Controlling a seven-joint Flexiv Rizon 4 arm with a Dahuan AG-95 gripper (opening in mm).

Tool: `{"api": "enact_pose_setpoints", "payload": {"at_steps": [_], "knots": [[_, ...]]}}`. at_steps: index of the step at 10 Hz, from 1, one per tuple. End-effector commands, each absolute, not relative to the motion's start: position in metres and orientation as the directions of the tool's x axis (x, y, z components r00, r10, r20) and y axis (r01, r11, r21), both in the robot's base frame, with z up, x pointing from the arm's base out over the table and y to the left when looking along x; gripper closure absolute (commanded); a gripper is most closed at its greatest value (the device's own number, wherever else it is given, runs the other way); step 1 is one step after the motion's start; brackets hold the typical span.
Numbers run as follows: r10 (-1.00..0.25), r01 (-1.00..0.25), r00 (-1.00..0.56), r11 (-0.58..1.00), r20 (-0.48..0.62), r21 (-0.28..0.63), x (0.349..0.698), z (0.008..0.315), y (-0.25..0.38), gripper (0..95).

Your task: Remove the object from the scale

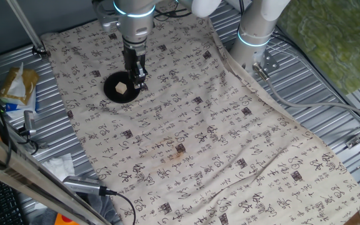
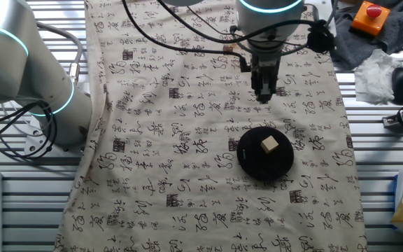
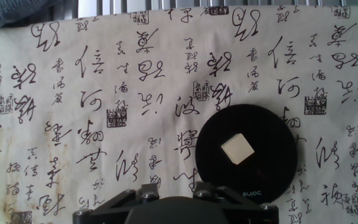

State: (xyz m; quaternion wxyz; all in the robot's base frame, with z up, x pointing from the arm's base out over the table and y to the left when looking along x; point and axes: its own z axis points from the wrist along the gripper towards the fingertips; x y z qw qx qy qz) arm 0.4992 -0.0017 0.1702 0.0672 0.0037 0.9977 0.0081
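Robot arm w/ gripper (image 2: 264, 94) poised above a table draped in a cream cloth (image 1: 230, 144) printed w/ black calligraphy. Fingertips are hard to make out: in the hand view only the dark gripper body shows at the bottom edge, and in both fixed views the fingers read as one dark mass, so cannot tell how wide the claw stands. It holds nothing visible.

The object (image 3: 237, 149), a small light-tan block, sits near the middle of the scale (image 3: 272, 134), a flat round black disc lying on the cloth. In the other fixed view the gripper hangs above the cloth just beyond the disc's far rim, apart from the block. In one fixed view the gripper partly covers the disc's right edge.

Around: a second white arm base (image 1: 255, 37) at the cloth's edge, cables, crumpled white tissue (image 2: 378, 70), an orange box w/ red button (image 2: 369, 17), ribbed metal tabletop (image 1: 330, 81).
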Motion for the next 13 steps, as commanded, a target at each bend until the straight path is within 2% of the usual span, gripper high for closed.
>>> {"api": "enact_pose_setpoints", "payload": {"at_steps": [1, 5, 13], "knots": [[-0.004, -0.007, -0.99, 1.0, -0.14, 0.019, 0.499, 0.17, -0.002, 38.0], [-0.051, -0.055, -0.987, 0.998, -0.151, 0.024, 0.504, 0.17, -0.011, 38.0], [-0.149, -0.156, -0.976, 0.987, -0.161, 0.03, 0.541, 0.165, -0.035, 38.0]]}}
